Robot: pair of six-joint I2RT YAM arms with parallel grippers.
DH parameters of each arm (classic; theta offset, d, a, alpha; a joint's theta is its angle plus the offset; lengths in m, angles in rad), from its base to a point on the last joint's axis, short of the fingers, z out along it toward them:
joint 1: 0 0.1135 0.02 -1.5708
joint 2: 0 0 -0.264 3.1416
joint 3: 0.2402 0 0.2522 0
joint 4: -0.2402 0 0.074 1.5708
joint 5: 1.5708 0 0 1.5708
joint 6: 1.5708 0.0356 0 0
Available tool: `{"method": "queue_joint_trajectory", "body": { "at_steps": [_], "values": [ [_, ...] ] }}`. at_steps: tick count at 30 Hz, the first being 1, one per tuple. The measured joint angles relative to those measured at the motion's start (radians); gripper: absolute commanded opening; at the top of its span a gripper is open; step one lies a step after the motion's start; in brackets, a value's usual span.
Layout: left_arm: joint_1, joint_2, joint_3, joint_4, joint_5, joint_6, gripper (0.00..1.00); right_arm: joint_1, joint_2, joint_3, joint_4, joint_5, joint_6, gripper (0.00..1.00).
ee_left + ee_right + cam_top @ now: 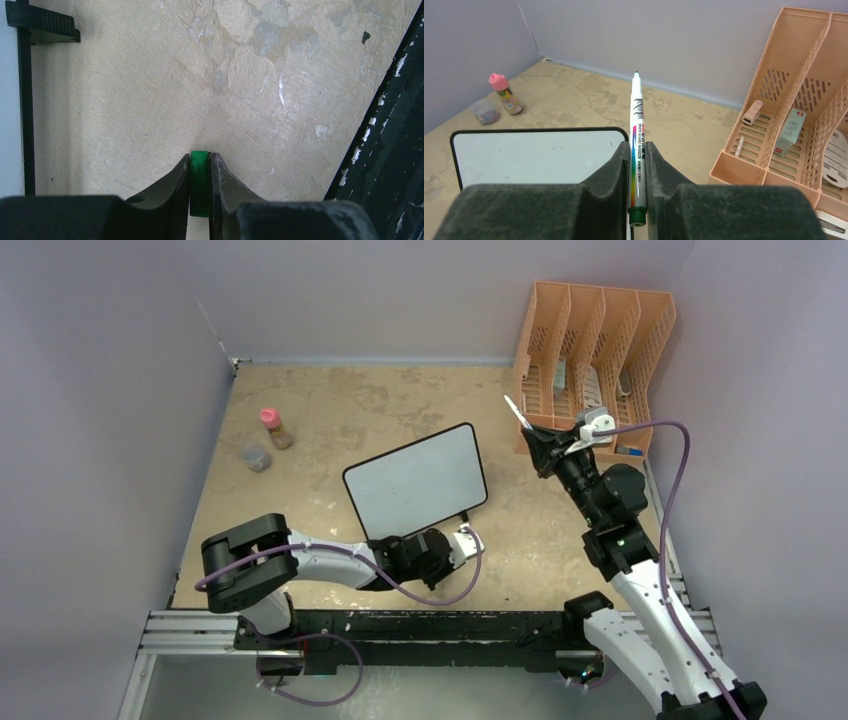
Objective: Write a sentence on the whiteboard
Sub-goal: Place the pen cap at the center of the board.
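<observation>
Right claw (637,150): nearest the right wrist camera. Its two fingers stand narrow, clamped on the barrel of a marker (637,115). Left claw (200,160): nearest the left wrist camera. Its fingers are also narrow, pinching a small green piece (199,182) that fills the gap between them.

Table (350,405): worn beige top with pale scuffs. A black rail (400,625) runs along the near edge.

File rack (590,340): orange plastic with several slots, standing at the far right corner against the wall. A few small items sit in the slots.

Whiteboard (415,482): on the table near the middle, turned at an angle, between the two arms. It has a black frame and rounded corners, and the visible face is plain white. One black foot (42,22) projects from the frame in the left wrist view. The left claw sits low over the table just beside the board's near corner. The right claw hangs raised between the board and the rack.

Bottle (275,428): pink cap, upright at the far left. A small clear jar (257,457) stands just beside it.

Marker details: white barrel with a rainbow stripe and printed text. The dark tip is bare and points away from the wrist. A green end plug shows at the rear.
</observation>
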Motion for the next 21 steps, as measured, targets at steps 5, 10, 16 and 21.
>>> {"method": "queue_joint_trajectory", "body": {
  "at_steps": [5, 10, 16, 21],
  "values": [
    [-0.005, 0.000, -0.014, 0.030, 0.000, -0.002, 0.25, 0.000, 0.007, 0.000, -0.004, -0.001, 0.003, 0.00],
    [-0.006, -0.001, -0.016, 0.035, 0.000, -0.002, 0.33, 0.000, 0.013, 0.000, -0.006, -0.002, 0.004, 0.00],
    [-0.006, -0.061, -0.016, -0.023, -0.009, -0.018, 0.46, 0.000, 0.019, 0.000, -0.012, -0.002, 0.012, 0.00],
    [0.010, -0.179, 0.047, -0.117, -0.026, -0.018, 0.65, 0.000, 0.039, 0.017, -0.030, -0.002, 0.026, 0.00]
  ]
}}
